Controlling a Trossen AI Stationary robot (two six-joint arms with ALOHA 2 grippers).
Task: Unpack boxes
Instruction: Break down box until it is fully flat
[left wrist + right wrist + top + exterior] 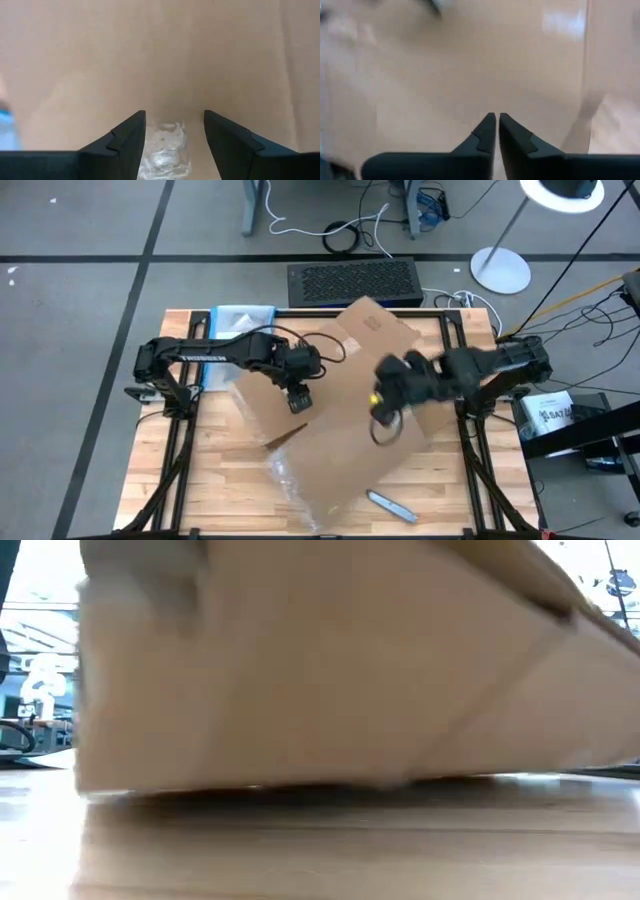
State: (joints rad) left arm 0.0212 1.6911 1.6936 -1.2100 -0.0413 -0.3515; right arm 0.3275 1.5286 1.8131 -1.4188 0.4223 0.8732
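The box [345, 410], a big brown cardboard carton, lies skewed across the middle of the table [200, 480], its long axis running from about one o'clock down to seven, and from table height its side fills nearly the whole view. My left gripper [297, 397] hangs over the box's nine o'clock side with its fingers [127, 137] spread, nothing between them; a strip of clear glossy tape [165, 147] on the cardboard shows in the gap. My right gripper [383, 402] is over the box's three o'clock side, fingers pressed almost together, and I see nothing pinched there. I judge the box light for its bulk, stiff along its folds but easy to dent on the broad faces, and slick where the tape runs. A flat face gives my narrow fingers nothing to bite, so I would take hold at a flap edge or corner, with bare cardboard rather than tape under the pads. A clear pouch [243, 317] lies at eleven o'clock, and a small grey tool [388, 502] at five o'clock.
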